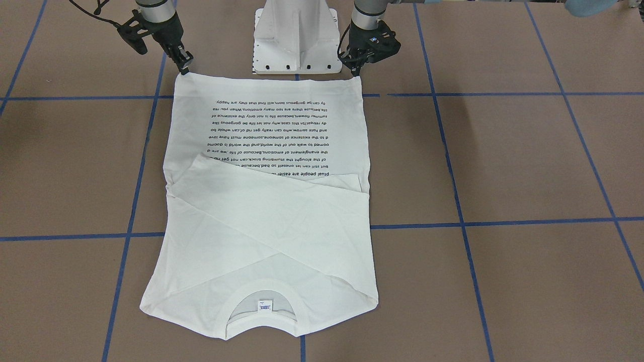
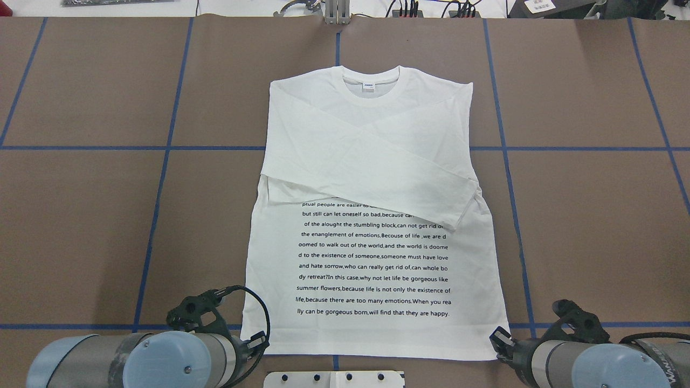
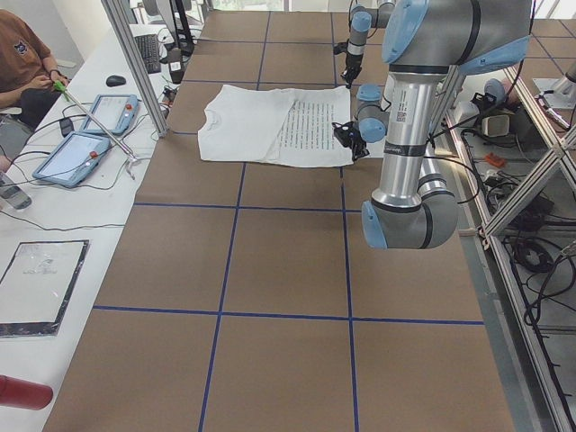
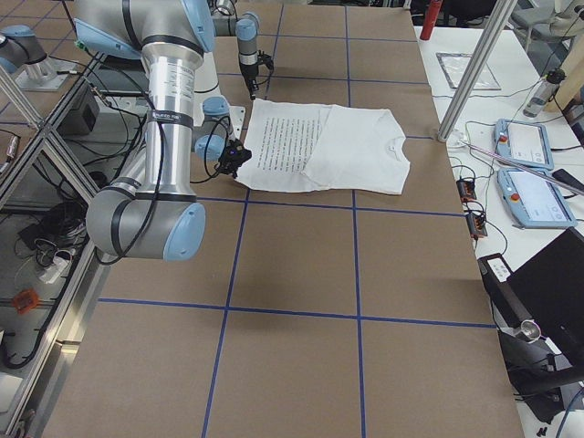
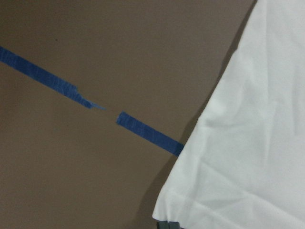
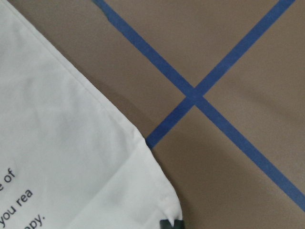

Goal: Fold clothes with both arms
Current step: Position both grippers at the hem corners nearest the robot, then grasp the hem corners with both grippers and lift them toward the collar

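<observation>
The white long-sleeved T-shirt lies flat on the brown table, text side up, neck away from the robot. Both sleeves are folded across its chest. My left gripper sits at the hem's left corner, and the left wrist view shows that corner puckered at the fingertips. At the other hem corner my right gripper is pinching the cloth in the same way. Both grippers look shut on the hem.
The white pedestal base stands just behind the hem, between the arms. Blue tape lines grid the table. A side desk holds tablets, and a seated person is beside it. Bare table surrounds the shirt.
</observation>
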`<state>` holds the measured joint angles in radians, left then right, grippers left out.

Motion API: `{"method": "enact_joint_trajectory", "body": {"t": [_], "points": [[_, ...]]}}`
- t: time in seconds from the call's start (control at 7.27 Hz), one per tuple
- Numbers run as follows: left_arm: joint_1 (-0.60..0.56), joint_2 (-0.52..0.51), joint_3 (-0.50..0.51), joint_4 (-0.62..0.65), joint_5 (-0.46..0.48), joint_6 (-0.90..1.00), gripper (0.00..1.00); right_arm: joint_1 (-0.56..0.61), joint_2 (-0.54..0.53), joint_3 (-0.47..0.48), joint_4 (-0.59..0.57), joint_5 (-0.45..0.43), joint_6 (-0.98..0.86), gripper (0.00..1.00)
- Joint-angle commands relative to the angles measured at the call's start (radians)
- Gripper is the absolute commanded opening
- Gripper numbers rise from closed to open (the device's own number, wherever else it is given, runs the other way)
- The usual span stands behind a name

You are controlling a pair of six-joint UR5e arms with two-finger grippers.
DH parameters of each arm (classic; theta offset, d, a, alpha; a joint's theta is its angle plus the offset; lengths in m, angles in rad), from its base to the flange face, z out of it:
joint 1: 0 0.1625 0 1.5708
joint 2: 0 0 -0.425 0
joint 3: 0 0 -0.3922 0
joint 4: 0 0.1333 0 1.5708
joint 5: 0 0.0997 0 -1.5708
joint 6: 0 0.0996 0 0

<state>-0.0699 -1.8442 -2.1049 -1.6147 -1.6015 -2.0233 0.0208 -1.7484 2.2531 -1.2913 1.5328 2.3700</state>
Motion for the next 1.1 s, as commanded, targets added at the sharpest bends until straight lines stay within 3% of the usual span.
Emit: {"method": "enact_joint_trajectory", "body": {"t": [0.0,0.14,0.55,0.96], "points": [[0.004,0.051,-0.102,0.048,0.0,-0.002,0.0,-0.01,0.001,0.037,-0.003,0.001,0.0,0.0],[0.007,0.115,-0.15,0.047,0.002,-0.002,0.0,-0.015,0.006,0.042,-0.003,0.0,0.0,0.0],[0.009,0.131,-0.185,0.052,0.002,-0.018,0.0,-0.042,0.007,0.08,-0.009,0.0,0.0,0.0],[-0.032,0.03,-0.192,0.05,0.0,-0.043,0.0,0.026,0.003,0.175,-0.097,0.003,-0.002,0.0]]}}
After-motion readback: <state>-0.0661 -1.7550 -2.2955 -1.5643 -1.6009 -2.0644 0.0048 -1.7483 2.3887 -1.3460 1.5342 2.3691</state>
